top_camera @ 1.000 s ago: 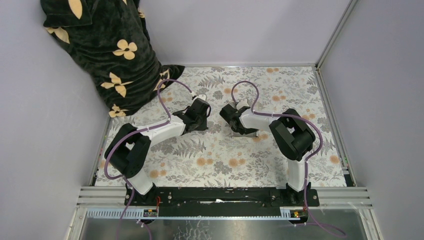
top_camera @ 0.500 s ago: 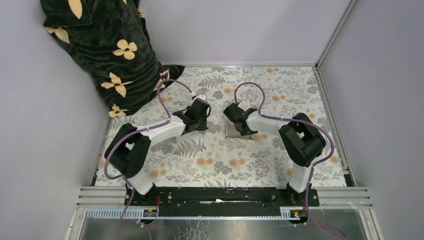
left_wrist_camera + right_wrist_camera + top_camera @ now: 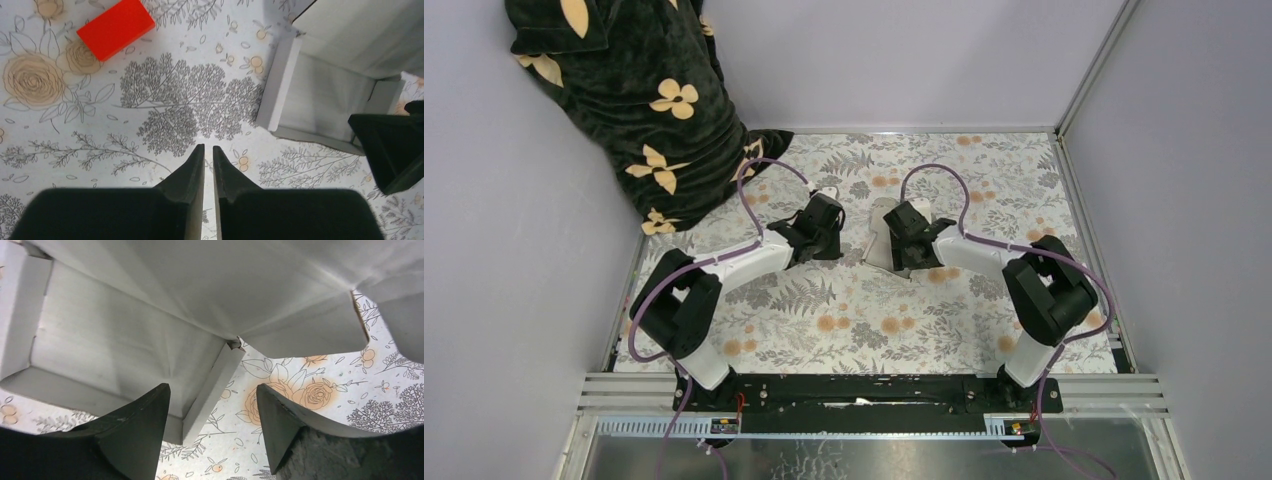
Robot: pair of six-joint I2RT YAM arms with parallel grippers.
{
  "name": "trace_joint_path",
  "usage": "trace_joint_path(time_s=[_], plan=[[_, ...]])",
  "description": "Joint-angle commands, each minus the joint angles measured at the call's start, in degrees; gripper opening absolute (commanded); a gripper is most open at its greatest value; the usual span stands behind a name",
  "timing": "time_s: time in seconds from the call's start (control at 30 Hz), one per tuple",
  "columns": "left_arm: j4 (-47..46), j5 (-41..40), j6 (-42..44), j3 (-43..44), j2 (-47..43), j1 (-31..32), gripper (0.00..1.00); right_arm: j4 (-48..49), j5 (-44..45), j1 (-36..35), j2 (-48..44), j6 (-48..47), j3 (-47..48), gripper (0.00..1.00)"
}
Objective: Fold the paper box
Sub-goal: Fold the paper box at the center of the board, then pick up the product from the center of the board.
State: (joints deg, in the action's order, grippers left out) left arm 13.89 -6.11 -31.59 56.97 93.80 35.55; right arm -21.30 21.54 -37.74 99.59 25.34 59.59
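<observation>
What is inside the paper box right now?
Only bare white cardboard shows inside the paper box. Its raised flap hides the far part.

Right pincer (image 3: 212,392): jaws spread wide, gripping nothing. The paper box (image 3: 125,340) is white and partly formed, with low walls raised round a floor panel and a broad flap overhanging its far side. The box's near corner wall stands between the jaws; contact cannot be determined. Floral tabletop (image 3: 310,405) shows right of the box.
</observation>
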Motion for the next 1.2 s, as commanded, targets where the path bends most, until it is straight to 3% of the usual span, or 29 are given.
trace_joint_path(time_s=[0.0,0.13,0.23,0.27,0.47,0.8,1.17], plan=[[-0.7,-0.6,0.9,4.8,1.1,-2.1,0.19,2.6,-3.0,0.8,-5.0,0.1,-0.9,0.75],[1.0,-2.9,2.6,8.7,2.9,-5.7,0.39,3.3,-4.8,1.1,-7.9,-0.4,-1.9,0.82],[2.1,-3.6,3.4,11.5,4.4,-9.1,0.59,3.2,-6.0,1.1,-10.1,-0.7,-2.4,0.83],[2.8,-3.2,3.8,12.8,5.4,-10.3,0.61,3.0,-6.5,1.1,-10.7,-0.8,-2.4,0.84],[6.7,2.6,7.6,18.6,13.2,-15.3,0.63,2.4,-8.7,1.2,-12.5,-0.8,-2.7,0.88],[4.9,9.0,12.6,17.8,18.7,-15.4,0.67,0.9,-9.8,1.5,-14.9,-1.4,-3.3,0.92],[3.9,10.1,13.4,17.7,21.5,-14.8,0.67,1.2,-10.3,1.9,-15.1,-1.4,-4.3,0.93]])
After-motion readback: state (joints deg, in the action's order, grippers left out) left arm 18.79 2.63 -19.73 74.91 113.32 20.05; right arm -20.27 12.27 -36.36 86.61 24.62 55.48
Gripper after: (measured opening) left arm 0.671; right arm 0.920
